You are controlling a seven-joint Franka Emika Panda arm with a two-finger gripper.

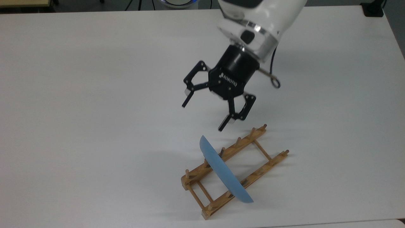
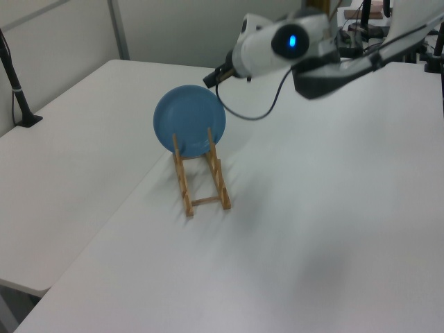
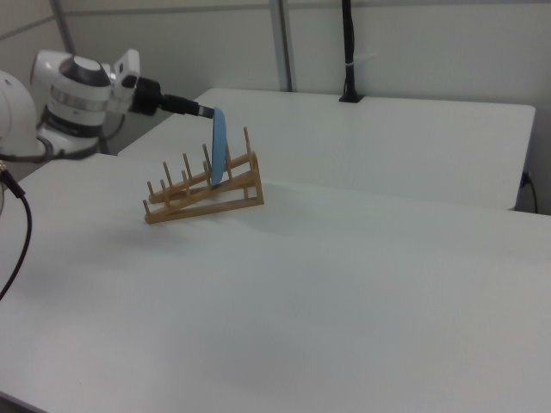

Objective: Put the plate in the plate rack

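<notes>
1. White tabletop (image 1: 95, 95) carries the plate rack (image 1: 235, 171) w/ nothing else near it; a second white surface sits behind in the right view, w/ a black post (image 3: 347, 52) standing at its far edge.
2. Plate rack (image 3: 202, 194): light-brown wood, two parallel rails joined by thin crossbars, short upright pegs along each rail. Lies diagonally in the top view.
3. Plate (image 1: 224, 171): light blue, round, standing on edge in the rack, across both rails, between pegs. Seen nearly edge-on in the top view and right view (image 3: 219, 146); full round face shows in the left view (image 2: 189, 121), at the rack's (image 2: 201, 177) far end.
4. Plate sits approx. mid-rack in the top view, tilted slightly, leaning on pegs.
5. End effector (image 1: 202, 115): black, two fingers spread wide apart, gripping nothing. Hangs above the rack, apart from the plate's upper rim, not touching it.
6. In the right view the end effector (image 3: 200, 110) is just beside the plate's top edge, on the right view's left.
7. White arm (image 1: 262, 19) rises behind the rack; a blue light (image 2: 293, 40) glows on it in the left view.
</notes>
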